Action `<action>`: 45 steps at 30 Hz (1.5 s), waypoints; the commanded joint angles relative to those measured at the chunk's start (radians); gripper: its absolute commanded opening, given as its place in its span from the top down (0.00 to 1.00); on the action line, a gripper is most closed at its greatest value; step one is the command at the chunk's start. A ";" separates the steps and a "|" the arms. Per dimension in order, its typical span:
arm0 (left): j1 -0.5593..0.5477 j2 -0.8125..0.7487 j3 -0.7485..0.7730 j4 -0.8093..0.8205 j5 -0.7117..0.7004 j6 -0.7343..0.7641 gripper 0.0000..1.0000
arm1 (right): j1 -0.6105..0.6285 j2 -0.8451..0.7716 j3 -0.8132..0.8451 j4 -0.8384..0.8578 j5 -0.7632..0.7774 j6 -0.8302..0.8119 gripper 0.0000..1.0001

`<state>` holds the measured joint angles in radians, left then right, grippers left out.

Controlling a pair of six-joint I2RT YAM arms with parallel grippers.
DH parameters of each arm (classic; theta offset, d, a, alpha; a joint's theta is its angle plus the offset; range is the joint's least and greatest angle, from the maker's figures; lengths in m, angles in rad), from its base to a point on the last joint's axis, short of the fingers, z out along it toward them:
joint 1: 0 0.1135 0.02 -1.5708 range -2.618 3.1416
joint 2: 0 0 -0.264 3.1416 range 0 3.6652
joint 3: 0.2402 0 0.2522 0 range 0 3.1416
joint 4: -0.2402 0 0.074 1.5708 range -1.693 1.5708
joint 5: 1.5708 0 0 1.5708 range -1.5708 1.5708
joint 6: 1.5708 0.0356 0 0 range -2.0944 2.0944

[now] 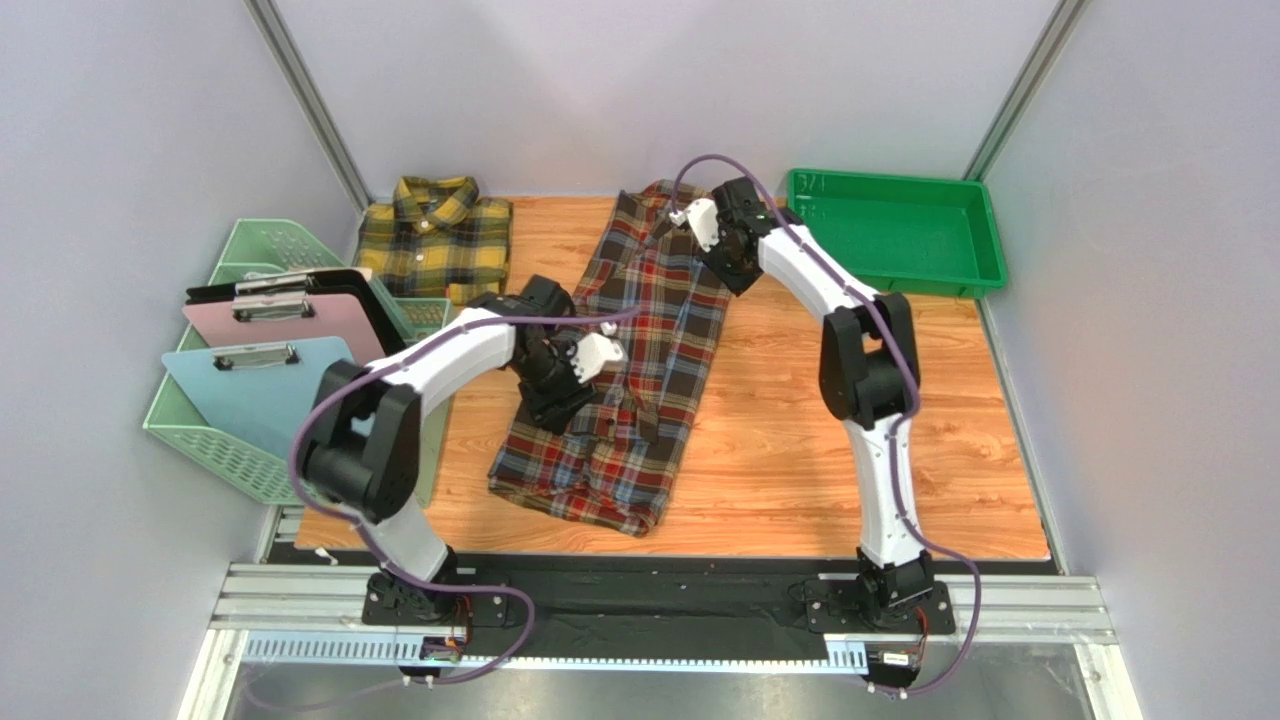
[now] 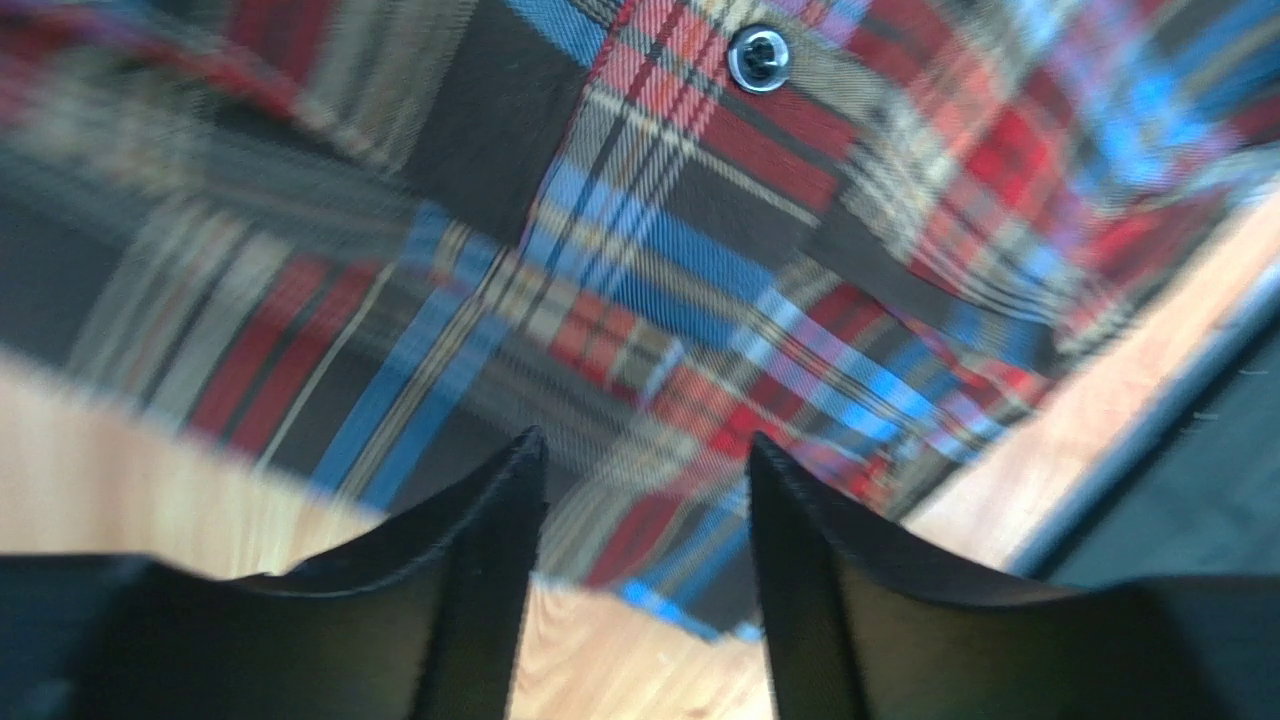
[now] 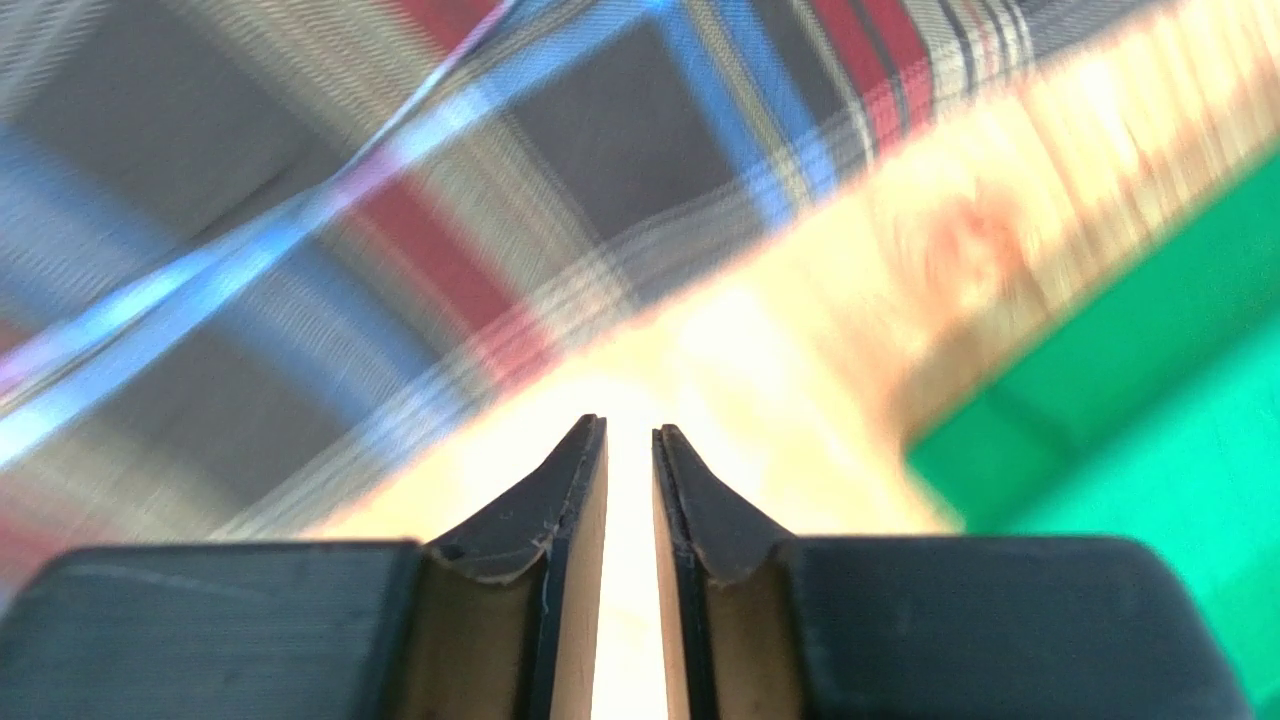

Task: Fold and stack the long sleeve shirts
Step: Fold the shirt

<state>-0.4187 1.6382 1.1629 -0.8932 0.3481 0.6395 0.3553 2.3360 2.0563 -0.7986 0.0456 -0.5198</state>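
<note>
Two plaid shirts lie on the bench (image 1: 902,450): the yellow shirt (image 1: 436,237) folded at the far left, the red shirt (image 1: 631,360) stretched lengthwise in the middle. The left hand (image 2: 646,495) hangs spread over its left edge, holding nothing. The right hand (image 3: 630,450), nearly pressed together and empty, hovers near its collar. Each should probably pinch only the top layer at an edge before folding.

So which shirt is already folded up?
Start at the pale green plastic basket on the left holding clipboards. Just behind it, in the back corner of the wooden table, lies the yellow and dark check flannel shirt. It is small and square; the red one is long.
</note>
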 commanded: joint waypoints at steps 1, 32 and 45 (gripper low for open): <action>-0.055 0.124 -0.020 0.042 -0.083 0.057 0.46 | -0.030 -0.257 -0.091 0.030 -0.126 0.085 0.76; -0.342 -0.537 -0.007 0.213 0.074 -0.106 0.01 | -0.245 -1.089 -0.675 0.213 -1.036 -0.073 0.00; -0.348 -0.546 -0.436 0.134 0.198 0.405 0.09 | 0.132 -1.354 -1.416 0.030 -0.750 -0.915 0.18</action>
<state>-0.7658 1.1000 0.7784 -0.7944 0.4942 0.8711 0.4286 1.0286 0.7113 -0.7971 -0.7467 -1.1427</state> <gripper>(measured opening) 0.926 0.880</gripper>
